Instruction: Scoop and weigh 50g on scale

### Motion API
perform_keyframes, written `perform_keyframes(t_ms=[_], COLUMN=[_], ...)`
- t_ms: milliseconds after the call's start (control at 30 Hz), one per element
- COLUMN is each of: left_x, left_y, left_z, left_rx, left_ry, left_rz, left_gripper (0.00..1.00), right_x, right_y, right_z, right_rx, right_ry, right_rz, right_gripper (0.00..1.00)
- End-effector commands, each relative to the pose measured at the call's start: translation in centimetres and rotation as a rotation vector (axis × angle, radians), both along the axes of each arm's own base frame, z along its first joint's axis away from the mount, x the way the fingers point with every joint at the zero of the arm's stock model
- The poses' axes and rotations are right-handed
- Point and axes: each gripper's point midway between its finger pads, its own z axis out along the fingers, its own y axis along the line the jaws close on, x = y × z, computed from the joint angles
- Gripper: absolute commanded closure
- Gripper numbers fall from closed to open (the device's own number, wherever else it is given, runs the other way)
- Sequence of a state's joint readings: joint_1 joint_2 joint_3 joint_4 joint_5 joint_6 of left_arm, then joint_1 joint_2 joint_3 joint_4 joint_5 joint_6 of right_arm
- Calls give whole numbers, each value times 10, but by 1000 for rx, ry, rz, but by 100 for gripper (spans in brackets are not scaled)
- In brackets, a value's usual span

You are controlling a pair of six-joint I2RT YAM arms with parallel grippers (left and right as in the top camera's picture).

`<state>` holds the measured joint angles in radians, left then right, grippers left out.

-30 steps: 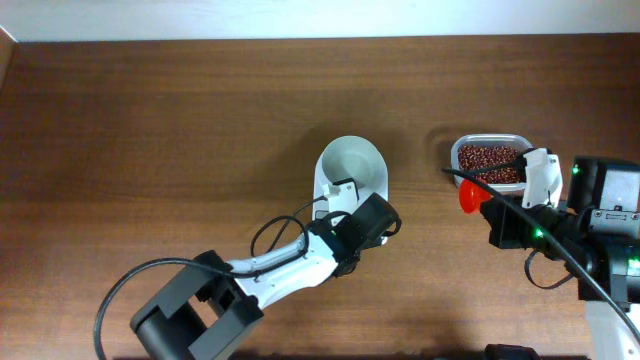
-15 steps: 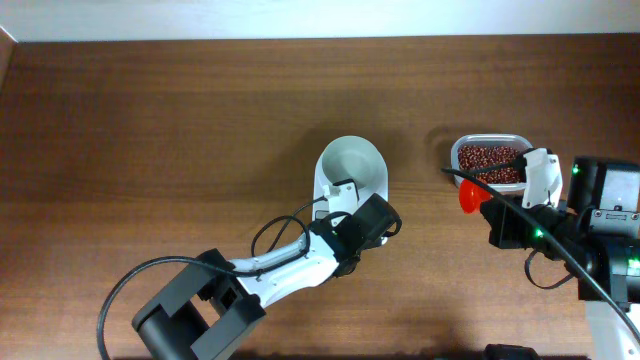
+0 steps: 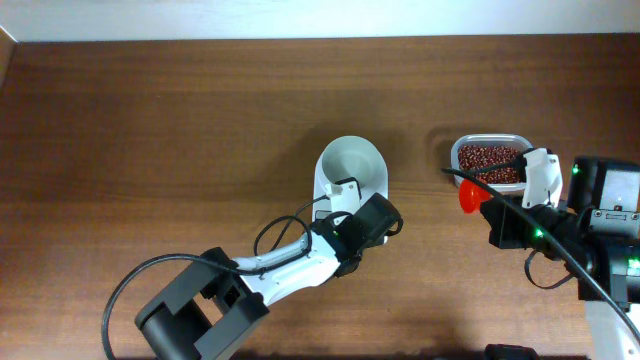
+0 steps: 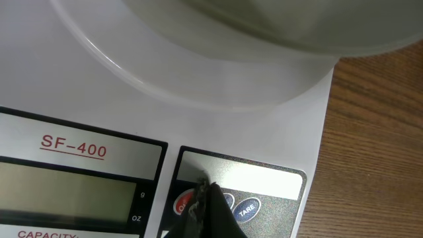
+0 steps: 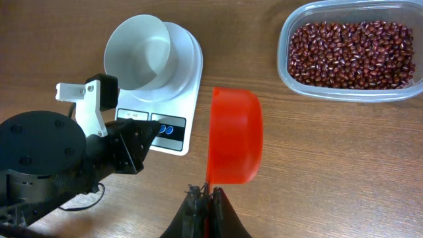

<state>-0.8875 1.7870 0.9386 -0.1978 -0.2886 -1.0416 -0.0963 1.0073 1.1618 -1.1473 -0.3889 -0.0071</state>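
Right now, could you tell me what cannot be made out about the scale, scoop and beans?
- Display of the scale: left wrist view, cut off by the edges, no digits readable; overhead, the left arm covers it.
- Button under the left gripper: its shut fingertips hide it.
- Inside of the scoop: right wrist view shows only its outside.

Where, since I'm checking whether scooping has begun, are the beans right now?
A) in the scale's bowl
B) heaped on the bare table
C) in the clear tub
C: the beans fill the clear tub, while the scale's bowl is empty.
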Motion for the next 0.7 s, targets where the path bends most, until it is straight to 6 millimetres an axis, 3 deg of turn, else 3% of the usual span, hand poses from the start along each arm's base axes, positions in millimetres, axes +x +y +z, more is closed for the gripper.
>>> perform_keyframes(t_ms=[0,667], left_x=[-4,1], left_y=[9,18], left_z=[-12,-4], left_rx=[40,73], left_ry=[23,-18], left_rz=[19,47], left_gripper=[100,100], right_x=[1,1], right_y=[0,0], right_z=[0,0], right_rx=[-7,-7], right_ry=[-1,0], right_rz=[-1,-1], right_gripper=[96,96])
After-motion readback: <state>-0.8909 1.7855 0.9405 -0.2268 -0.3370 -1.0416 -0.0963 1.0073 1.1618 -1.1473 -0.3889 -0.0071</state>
